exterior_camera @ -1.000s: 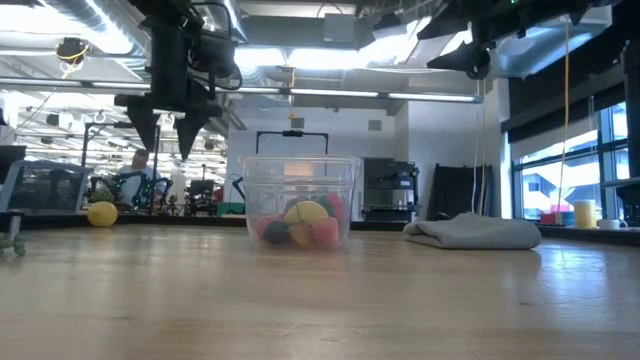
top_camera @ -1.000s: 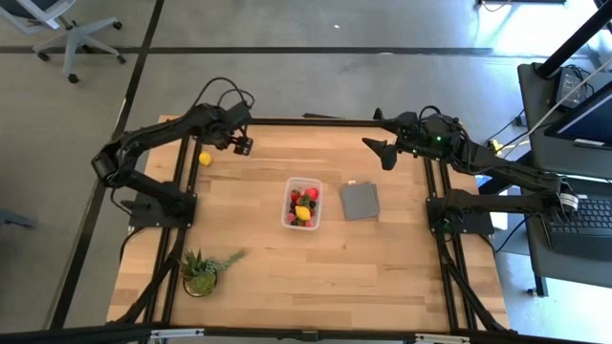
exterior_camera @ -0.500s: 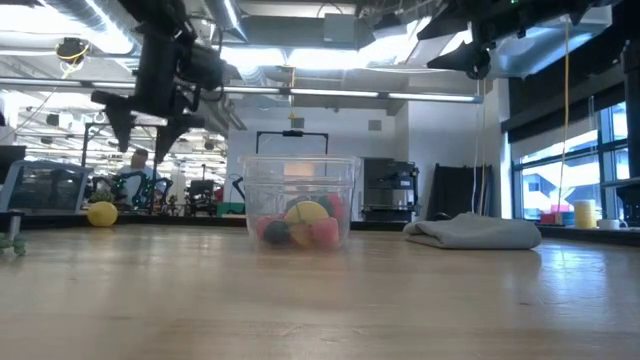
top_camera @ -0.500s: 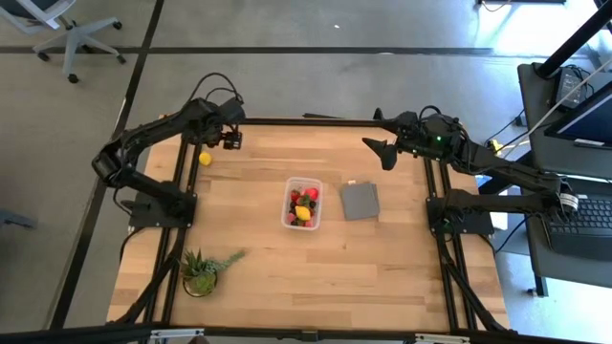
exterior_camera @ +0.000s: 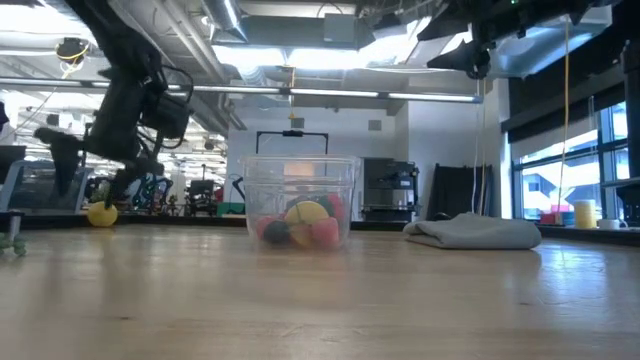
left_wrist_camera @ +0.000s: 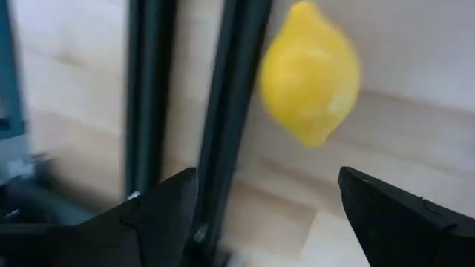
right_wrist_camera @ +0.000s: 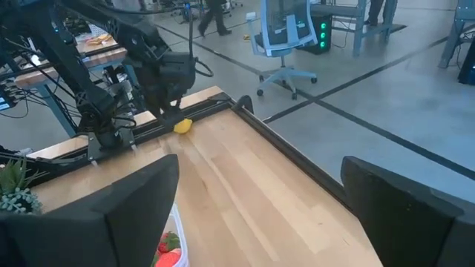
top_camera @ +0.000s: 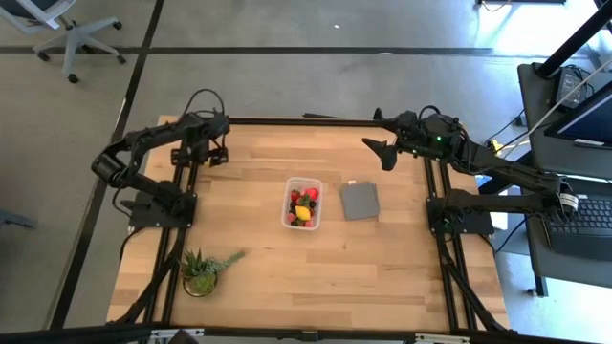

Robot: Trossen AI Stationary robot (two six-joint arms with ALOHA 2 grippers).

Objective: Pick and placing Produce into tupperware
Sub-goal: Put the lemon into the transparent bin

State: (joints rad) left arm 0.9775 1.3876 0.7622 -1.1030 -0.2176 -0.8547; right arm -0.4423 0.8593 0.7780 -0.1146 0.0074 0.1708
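lying loose near the table's far left edge beside the black rail, the lemon [left_wrist_camera: 310, 73] awaits pickup; the tub [top_camera: 303, 204] sits mid-table, already holding fruit. the left gripper [top_camera: 212, 153] hovers over the lemon, jaws spread. advice: centre the jaws on the fruit, clear of the rail, descend, then close gently. the right gripper [top_camera: 385, 151] waits far right, jaws spread.

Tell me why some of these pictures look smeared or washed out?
Left wrist view: the lemon and black rail are blurred. Low view: bright ceiling lights glare, and the left claw looks smeared. High view: evenly lit, the tub sharp.
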